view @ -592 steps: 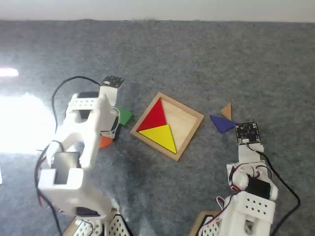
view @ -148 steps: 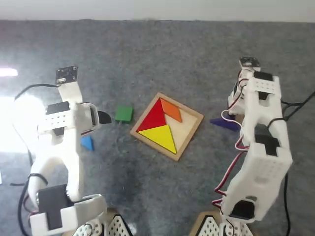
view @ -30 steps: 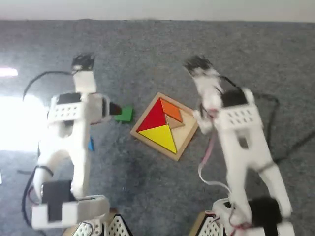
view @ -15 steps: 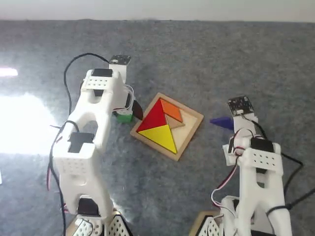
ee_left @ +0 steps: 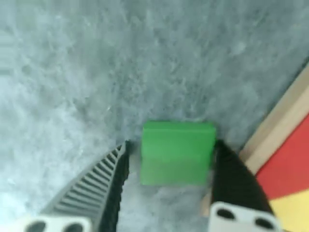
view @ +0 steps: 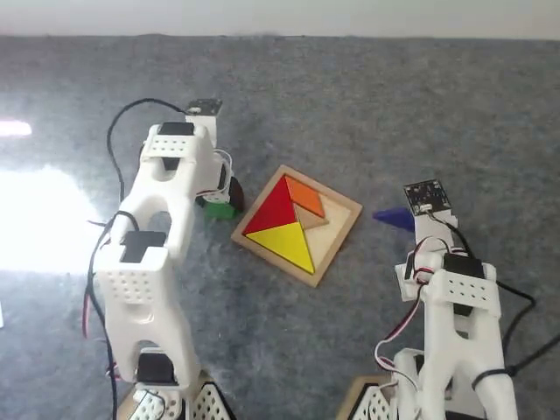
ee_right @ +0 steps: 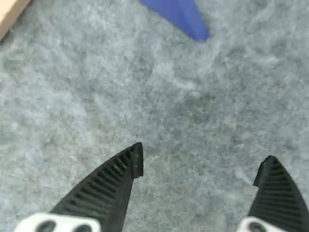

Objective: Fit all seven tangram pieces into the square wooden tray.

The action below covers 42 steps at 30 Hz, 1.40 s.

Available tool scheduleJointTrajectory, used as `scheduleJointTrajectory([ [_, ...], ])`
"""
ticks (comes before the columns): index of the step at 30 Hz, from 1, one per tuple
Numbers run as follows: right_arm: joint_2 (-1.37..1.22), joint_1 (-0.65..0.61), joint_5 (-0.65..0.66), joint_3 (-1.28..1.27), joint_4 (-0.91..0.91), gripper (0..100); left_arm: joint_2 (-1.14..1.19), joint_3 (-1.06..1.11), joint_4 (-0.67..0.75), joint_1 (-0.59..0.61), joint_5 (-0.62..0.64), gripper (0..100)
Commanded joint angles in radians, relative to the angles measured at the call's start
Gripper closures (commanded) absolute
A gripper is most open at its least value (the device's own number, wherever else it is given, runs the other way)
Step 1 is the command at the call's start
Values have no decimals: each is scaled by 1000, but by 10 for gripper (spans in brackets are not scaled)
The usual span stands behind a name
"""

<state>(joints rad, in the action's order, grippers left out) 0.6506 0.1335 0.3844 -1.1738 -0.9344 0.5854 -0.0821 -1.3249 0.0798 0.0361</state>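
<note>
The square wooden tray [view: 343, 229] lies mid-table holding a red triangle [view: 275, 208], a yellow triangle [view: 287, 241], an orange piece [view: 306, 194] and a small tan triangle [view: 311, 217]. A green square [ee_left: 177, 152] rests on the carpet just off the tray's left edge [ee_left: 277, 123]. My left gripper [ee_left: 170, 147] is open and straddles it, one finger on each side. In the high view the green square [view: 218, 210] peeks out under that arm. A dark blue triangle [ee_right: 177, 13] lies right of the tray, ahead of my open right gripper [ee_right: 203, 153], which holds nothing.
Grey carpet covers the table. The dark blue triangle [view: 394, 217] sits between the tray and the right arm [view: 446, 289]. The left arm [view: 162, 219] stretches over the carpet left of the tray. A bright glare patch [view: 39, 219] lies at the far left.
The right arm drew back from over the tray to the near right. The left arm swung in over the green square and its fingers now stand on either side of it.
</note>
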Motion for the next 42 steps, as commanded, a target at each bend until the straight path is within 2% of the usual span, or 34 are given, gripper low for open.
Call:
scheduleJointTrajectory([
  [1,27,8,5,8,19,634,21,-7,-5,20,2,769],
  [5,25,8,5,8,19,634,21,-8,-8,20,-5,780],
  [10,25,8,3,8,19,634,2,-10,-6,-8,-72,940],
  [17,25,8,5,-26,67,634,-241,-10,-123,-74,-77,941],
  [23,25,10,6,-32,76,634,-423,-2,-238,-267,-103,941],
  [27,25,18,5,-34,79,634,-384,8,-232,-431,-210,942],
  [30,31,62,-8,-31,76,634,-307,13,-190,-505,-270,942],
  [35,36,159,-68,-6,82,634,-184,8,-123,-572,-293,942],
  [42,31,163,-68,-3,84,634,-170,8,-74,-646,-319,938],
])
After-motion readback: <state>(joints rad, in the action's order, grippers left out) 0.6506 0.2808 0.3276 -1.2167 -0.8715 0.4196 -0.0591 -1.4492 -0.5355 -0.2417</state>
